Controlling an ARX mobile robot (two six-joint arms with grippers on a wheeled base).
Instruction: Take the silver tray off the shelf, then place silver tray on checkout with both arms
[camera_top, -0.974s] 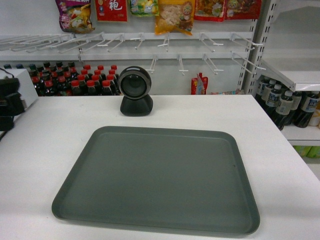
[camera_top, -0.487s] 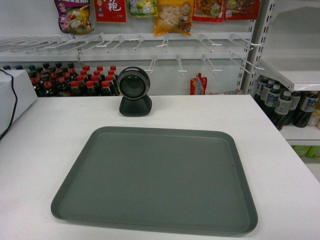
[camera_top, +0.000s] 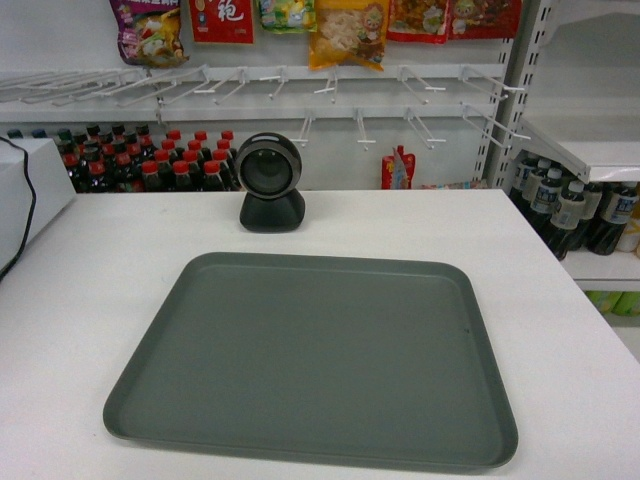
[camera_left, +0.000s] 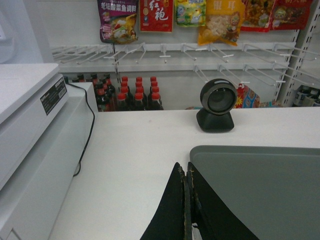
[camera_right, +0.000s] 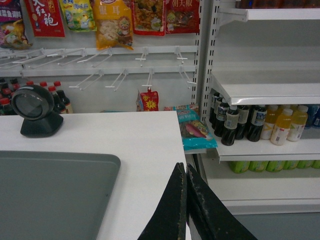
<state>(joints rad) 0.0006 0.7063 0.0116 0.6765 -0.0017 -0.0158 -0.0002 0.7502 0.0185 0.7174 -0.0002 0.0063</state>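
The silver tray (camera_top: 312, 358) lies flat on the checkout (camera_top: 100, 300) before the scanner (camera_top: 270, 185), the left arm now gone from the counter's edge, and the left gripper (camera_left: 186, 172) and right gripper (camera_right: 186, 172) pinched together on nothing, so the job looks done.
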